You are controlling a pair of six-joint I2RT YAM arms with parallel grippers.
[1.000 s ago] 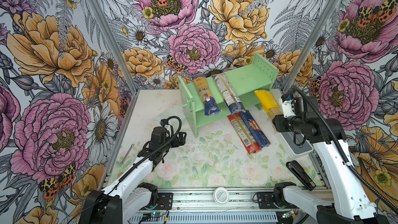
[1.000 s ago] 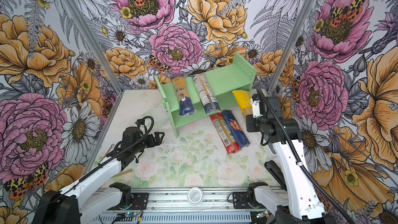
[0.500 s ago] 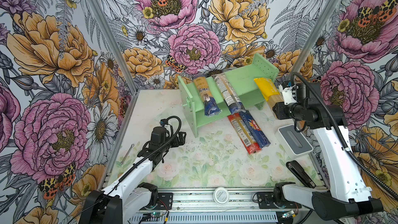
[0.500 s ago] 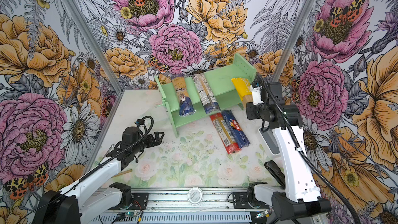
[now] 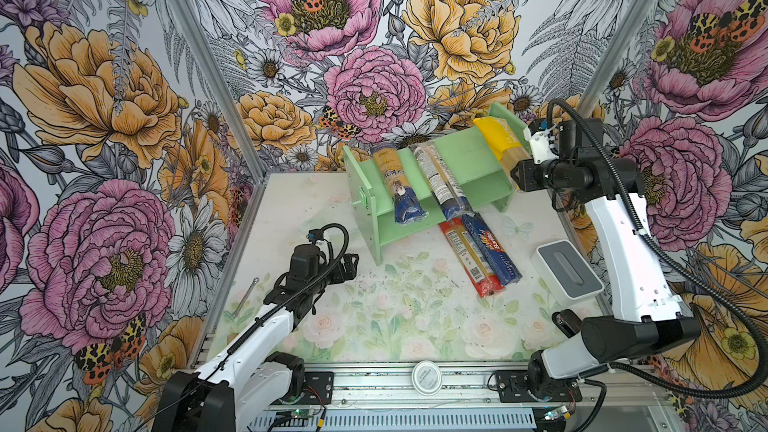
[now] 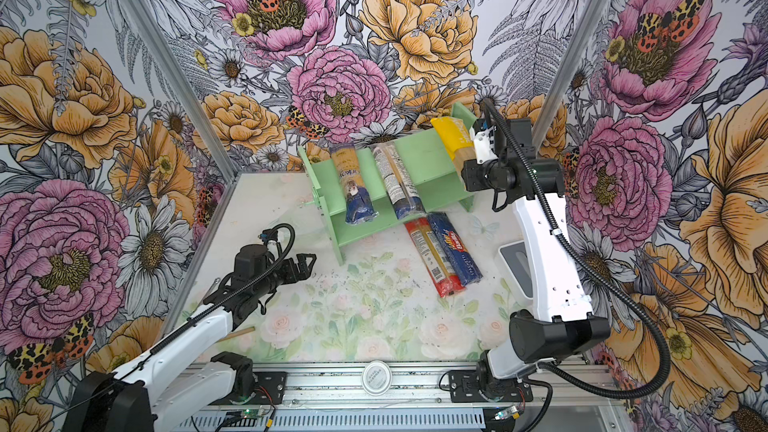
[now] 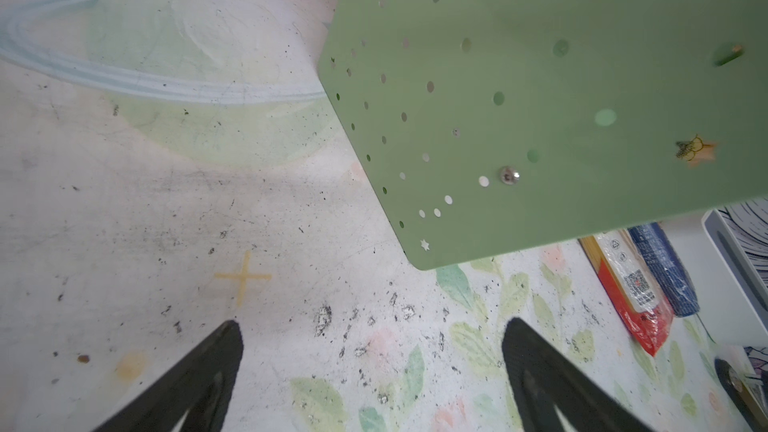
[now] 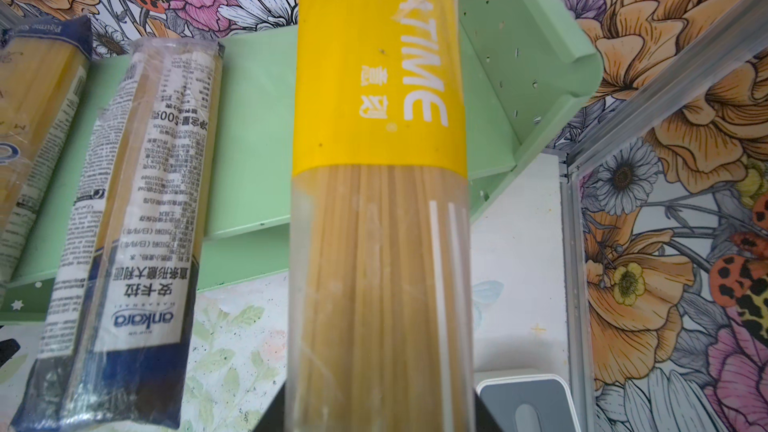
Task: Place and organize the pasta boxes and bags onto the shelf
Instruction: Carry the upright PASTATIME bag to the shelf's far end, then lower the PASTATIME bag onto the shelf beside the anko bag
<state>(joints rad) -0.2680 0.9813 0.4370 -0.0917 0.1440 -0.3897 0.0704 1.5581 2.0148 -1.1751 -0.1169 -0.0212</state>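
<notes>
The right jaws are clamped on the near end of the yellow pack (image 8: 380, 201). Its long axis runs straight out from them, crosswise over the right end of the shelf (image 5: 467, 155) and roughly parallel to the nearest clear pack (image 5: 440, 178). Whether it touches the board I cannot tell. The left jaws hang apart and empty over the tabletop (image 5: 374, 326), farther from the shelf's free space. The red pack (image 5: 467, 257) and dark blue pack (image 5: 492, 249) lie on the tabletop.
</notes>
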